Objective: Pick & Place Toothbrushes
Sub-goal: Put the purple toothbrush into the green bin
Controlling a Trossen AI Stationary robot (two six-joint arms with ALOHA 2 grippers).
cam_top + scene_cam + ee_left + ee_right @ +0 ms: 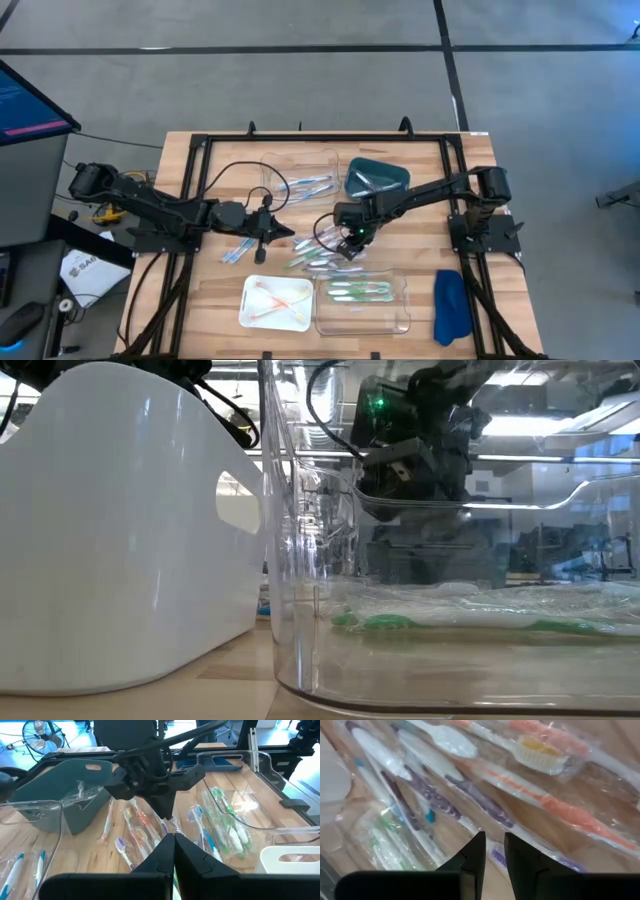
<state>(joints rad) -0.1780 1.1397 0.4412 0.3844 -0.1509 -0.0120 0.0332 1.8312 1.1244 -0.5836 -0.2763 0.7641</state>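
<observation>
1. Currently the right tool (350,243) hangs directly over the loose toothbrushes (318,258) mid-bench, fingers narrowly parted, gripping nothing.
2. Brush axes run diagonally across the finger gap.
3. Left tool (282,231) waits closed, farther off.

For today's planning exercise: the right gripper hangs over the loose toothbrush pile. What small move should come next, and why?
Probably lower the right gripper and close on the purple-handled toothbrush under its tips. Its fingers are slightly parted, hold nothing, and hang just above the wrapped brushes. The left gripper waits shut nearby.
</observation>
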